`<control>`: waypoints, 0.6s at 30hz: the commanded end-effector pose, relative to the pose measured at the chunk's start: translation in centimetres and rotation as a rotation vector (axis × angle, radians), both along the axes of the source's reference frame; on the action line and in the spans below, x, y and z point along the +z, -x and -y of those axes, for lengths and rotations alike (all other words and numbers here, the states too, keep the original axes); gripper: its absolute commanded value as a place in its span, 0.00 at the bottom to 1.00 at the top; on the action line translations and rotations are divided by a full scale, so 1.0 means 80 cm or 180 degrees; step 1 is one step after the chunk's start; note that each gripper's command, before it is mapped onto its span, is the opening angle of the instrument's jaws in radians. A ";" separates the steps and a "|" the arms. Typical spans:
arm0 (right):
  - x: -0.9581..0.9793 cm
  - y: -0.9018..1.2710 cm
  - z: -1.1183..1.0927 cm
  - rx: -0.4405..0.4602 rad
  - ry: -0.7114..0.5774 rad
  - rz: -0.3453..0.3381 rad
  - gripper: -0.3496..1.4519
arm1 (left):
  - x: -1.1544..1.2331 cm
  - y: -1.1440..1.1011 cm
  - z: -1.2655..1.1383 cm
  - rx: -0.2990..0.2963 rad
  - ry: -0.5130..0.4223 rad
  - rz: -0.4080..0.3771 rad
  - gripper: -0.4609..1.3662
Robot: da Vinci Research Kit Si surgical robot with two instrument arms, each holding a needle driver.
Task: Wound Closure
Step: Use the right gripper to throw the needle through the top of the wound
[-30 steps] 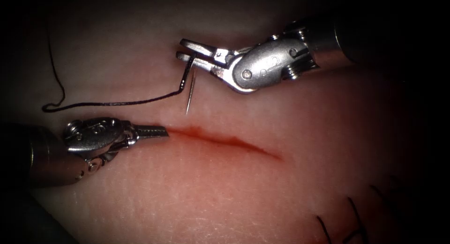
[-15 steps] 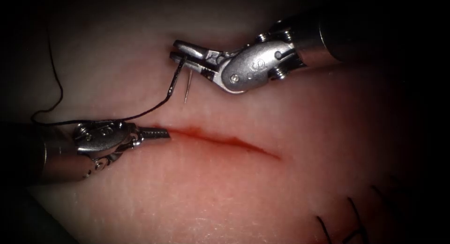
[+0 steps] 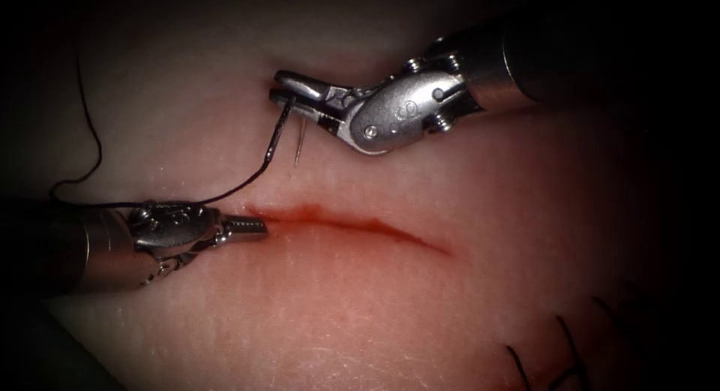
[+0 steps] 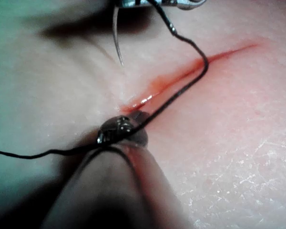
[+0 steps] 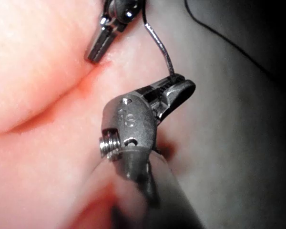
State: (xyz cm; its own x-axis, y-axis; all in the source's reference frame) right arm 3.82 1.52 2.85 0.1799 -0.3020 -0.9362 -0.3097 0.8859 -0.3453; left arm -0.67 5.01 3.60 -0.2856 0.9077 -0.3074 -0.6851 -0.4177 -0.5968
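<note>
The cut [image 3: 360,227] runs across the tissue [image 3: 360,316], lined with red fluid. My right tool [image 3: 283,88] hovers beyond the cut's left end with its jaws shut on the curved needle [image 3: 299,145] near mid-curve. The needle tip points down and stays clear of the tissue. Black thread [image 3: 232,187] leaves the needle's tail and trails left over my left tool's wrist. My left tool [image 3: 259,227] lies at the cut's left end, jaws shut on nothing. The left wrist view has the needle [image 4: 117,44], thread [image 4: 190,81] and cut [image 4: 181,76]. The right wrist view has the right tool [image 5: 178,88].
The thread loops up along the left side of the tissue [image 3: 94,139]. Dark stitches [image 3: 562,353] from earlier sutures sit at the lower right, beyond the cut's right end. The left tool's jaws [image 5: 99,45] appear by the cut [image 5: 52,112] in the right wrist view.
My right tool has carried the needle a little to the left. The thread has slid down over the left tool's wrist. The left tool's wrist has rolled and shifted slightly right.
</note>
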 end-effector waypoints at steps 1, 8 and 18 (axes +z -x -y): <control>0.0001 -0.0001 0.0001 0.0026 0.0010 -0.0006 0.00 | -0.0001 0.0000 0.0000 -0.0002 -0.0002 0.0006 0.06; 0.0009 -0.0006 0.0007 0.0005 0.0037 0.0010 0.00 | -0.0002 0.0000 -0.0001 -0.0003 -0.0005 0.0006 0.06; 0.0016 -0.0006 0.0019 -0.0079 0.0054 0.0062 0.00 | -0.0010 -0.0002 -0.0003 0.0000 -0.0027 -0.0001 0.06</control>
State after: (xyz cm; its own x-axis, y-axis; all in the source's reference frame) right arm 3.88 1.36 2.98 0.1902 -0.3224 -0.9273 -0.2746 0.8893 -0.3656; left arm -0.65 5.03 3.52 -0.2862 0.9101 -0.2997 -0.6886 -0.4129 -0.5961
